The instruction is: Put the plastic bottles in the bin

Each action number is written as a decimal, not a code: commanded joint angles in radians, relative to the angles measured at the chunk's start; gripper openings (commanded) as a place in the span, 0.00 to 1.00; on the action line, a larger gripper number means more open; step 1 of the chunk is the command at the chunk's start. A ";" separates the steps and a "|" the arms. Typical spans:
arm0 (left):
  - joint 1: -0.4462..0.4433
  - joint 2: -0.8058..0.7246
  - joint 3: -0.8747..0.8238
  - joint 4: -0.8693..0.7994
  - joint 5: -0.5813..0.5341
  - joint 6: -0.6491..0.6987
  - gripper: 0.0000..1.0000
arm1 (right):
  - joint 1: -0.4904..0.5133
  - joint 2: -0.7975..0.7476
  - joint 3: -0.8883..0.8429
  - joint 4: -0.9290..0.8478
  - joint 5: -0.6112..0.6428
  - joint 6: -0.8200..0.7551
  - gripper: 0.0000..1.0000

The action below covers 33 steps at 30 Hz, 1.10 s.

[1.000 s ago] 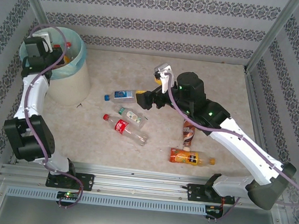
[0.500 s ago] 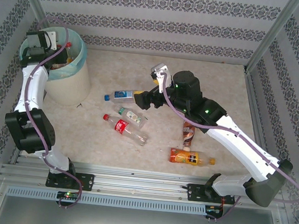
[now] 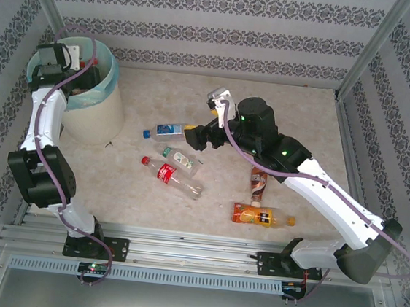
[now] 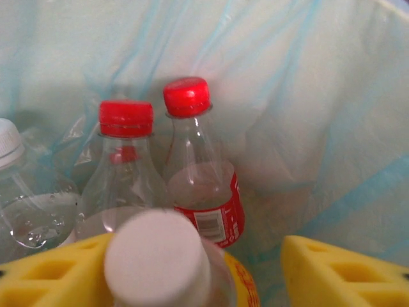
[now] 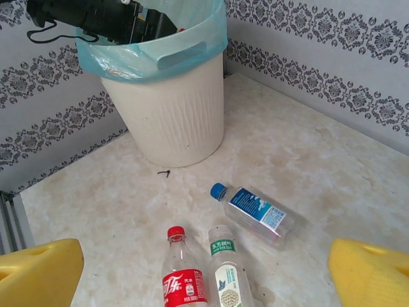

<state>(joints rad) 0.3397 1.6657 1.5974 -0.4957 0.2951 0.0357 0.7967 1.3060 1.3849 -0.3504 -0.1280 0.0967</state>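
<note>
Orange bottle [image 3: 261, 216] lying near table [image 3: 304, 120] front edge, right of centre; brown bottle [image 3: 259, 180] just behind it. Mid-table: red-label bottle [image 3: 171, 176], green-label bottle [image 3: 180, 158], blue-label bottle [image 3: 167, 130], all lying flat. Right gripper [image 3: 196, 136] over them, fingers [image 5: 39, 272] spread wide, empty. Bin [image 3: 95, 116] at far-left corner. Left gripper [image 4: 198, 256] inside it, jaws wide, white-capped bottle [image 4: 158, 256] between, clear of right finger. Two red-capped bottles [image 4: 192, 185] upright beyond.

The desk [image 3: 297, 112] has a pale beige marbled surface, and a small dark scrap [image 5: 164, 172] lies on it. Walls [image 3: 217, 34] with grey ornamental stripes stand around it, and a metal rail [image 3: 195, 249] runs along its near edge.
</note>
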 commanded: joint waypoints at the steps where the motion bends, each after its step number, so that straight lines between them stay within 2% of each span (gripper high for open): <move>1: -0.010 -0.042 0.082 -0.056 0.049 -0.051 0.78 | 0.010 -0.031 0.006 -0.001 0.029 -0.015 0.98; 3: -0.010 -0.078 0.124 -0.043 0.060 -0.089 0.82 | 0.010 -0.032 0.008 0.001 0.033 -0.016 0.98; 9: -0.010 -0.165 0.213 -0.042 0.094 -0.149 0.82 | 0.011 -0.024 0.006 0.004 0.030 -0.006 0.98; 11: -0.010 -0.190 0.213 -0.040 0.094 -0.162 0.78 | 0.011 -0.021 0.005 0.007 0.024 -0.002 0.98; 17: -0.010 -0.240 0.173 -0.054 0.108 -0.211 0.55 | 0.013 -0.016 0.003 0.002 0.025 0.001 0.98; 22: -0.038 -0.312 0.115 0.000 0.181 -0.273 0.54 | 0.011 0.018 0.035 -0.066 0.021 -0.002 0.98; 25: -0.150 -0.347 0.115 -0.040 0.147 -0.211 0.55 | 0.006 0.044 0.030 -0.115 -0.007 -0.026 0.94; 28: -0.316 -0.387 0.079 -0.056 0.088 -0.117 0.57 | -0.024 0.066 0.004 -0.157 -0.039 -0.008 0.87; 31: -0.448 -0.418 0.011 -0.028 0.110 -0.072 0.57 | -0.057 0.076 -0.039 -0.212 -0.073 0.028 0.81; 33: -0.536 -0.430 -0.042 -0.015 0.142 -0.023 0.58 | -0.071 0.070 -0.077 -0.270 -0.047 0.065 0.83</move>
<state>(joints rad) -0.1249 1.2579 1.6089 -0.5320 0.4114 -0.0814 0.7460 1.3773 1.3518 -0.5091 -0.1661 0.1097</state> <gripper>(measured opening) 0.573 0.820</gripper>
